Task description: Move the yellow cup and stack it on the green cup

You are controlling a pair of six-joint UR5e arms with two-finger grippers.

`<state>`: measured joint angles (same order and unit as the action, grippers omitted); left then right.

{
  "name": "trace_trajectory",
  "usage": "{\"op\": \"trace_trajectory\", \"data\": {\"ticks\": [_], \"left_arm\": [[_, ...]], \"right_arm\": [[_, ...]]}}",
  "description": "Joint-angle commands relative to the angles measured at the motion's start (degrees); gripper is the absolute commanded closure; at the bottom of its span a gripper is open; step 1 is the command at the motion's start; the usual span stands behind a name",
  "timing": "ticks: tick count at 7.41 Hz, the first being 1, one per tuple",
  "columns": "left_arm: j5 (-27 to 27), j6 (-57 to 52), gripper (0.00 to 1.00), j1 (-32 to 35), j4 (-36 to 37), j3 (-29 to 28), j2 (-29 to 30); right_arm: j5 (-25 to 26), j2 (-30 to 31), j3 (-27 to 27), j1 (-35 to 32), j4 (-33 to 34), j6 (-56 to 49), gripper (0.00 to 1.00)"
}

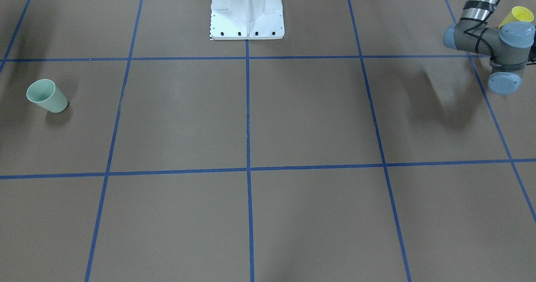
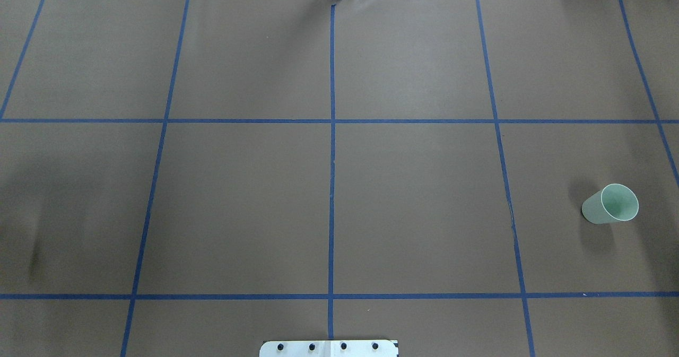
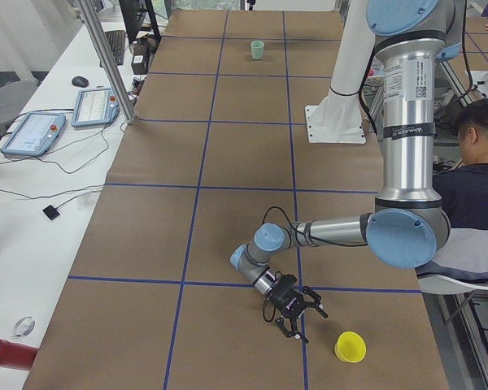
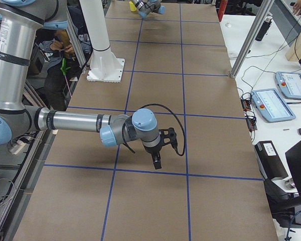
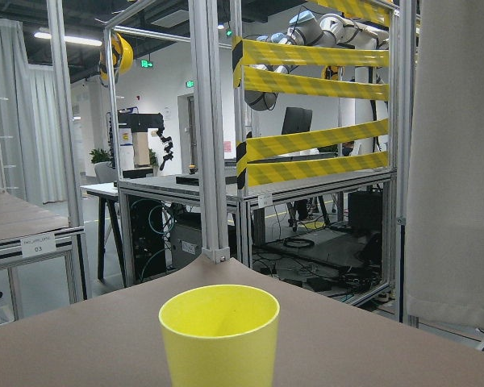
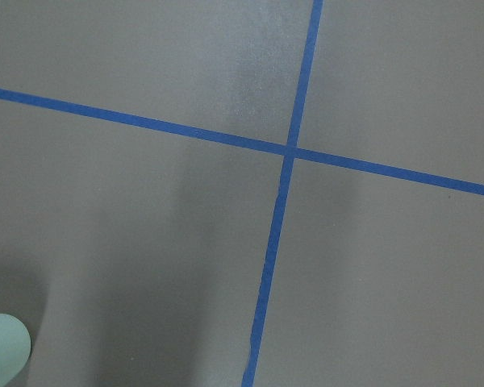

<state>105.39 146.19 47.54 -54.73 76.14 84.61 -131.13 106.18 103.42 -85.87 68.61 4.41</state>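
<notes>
the small bright yellow plastic cup (image 5: 219,339) stands upright just ahead of the left gripper (image 3: 299,321), centred on its line of approach and not in its grasp; that gripper stands fully open. the pale mint-green plastic cup (image 2: 610,204) stands upright well apart from the yellow one, off to one side of the right gripper (image 4: 157,161), which is fully open too.

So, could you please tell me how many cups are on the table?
2. The yellow cup stands upright at the table's left end, beside the left gripper; the green cup stands upright toward the right end. I see no others.
</notes>
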Motion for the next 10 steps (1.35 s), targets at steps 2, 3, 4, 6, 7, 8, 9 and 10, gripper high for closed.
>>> {"op": "trace_trajectory", "data": {"ticks": [2,3,4,6,7,8,9,10], "left_arm": [[5.0,0.0,0.0,-1.1,-3.1,-5.5,-0.9],[6.7,0.0,0.0,-1.7,-3.1,-6.4,-0.9],[8.7,-0.1,0.0,-2.4,-3.5,-7.9,-0.9],[10.0,-0.1,0.0,-3.0,-6.2,-12.8,-1.2],[10.2,-0.1,0.0,-3.0,-6.6,-13.5,-1.5],[10.8,-0.1,0.0,-3.0,-6.6,-13.6,-2.2],[11.0,-0.1,0.0,-3.1,-6.7,-13.6,-2.5],[11.3,-0.1,0.0,-3.1,-6.7,-13.6,-2.5]], "right_arm": [[-0.1,0.1,0.0,0.0,-0.4,-0.1,0.0],[-0.1,0.1,-0.1,0.0,-0.8,-0.1,0.0],[-0.1,0.1,0.0,0.0,-0.8,0.0,0.0],[-0.1,0.1,0.0,0.0,-0.8,-0.1,0.0],[-0.1,0.1,0.0,0.0,-0.8,-0.1,0.0],[-0.2,0.1,0.0,0.0,-0.8,-0.1,0.0],[-0.2,0.1,0.0,0.0,-0.8,-0.1,0.0],[-0.2,0.1,0.0,0.0,-0.8,-0.1,0.0]]}}
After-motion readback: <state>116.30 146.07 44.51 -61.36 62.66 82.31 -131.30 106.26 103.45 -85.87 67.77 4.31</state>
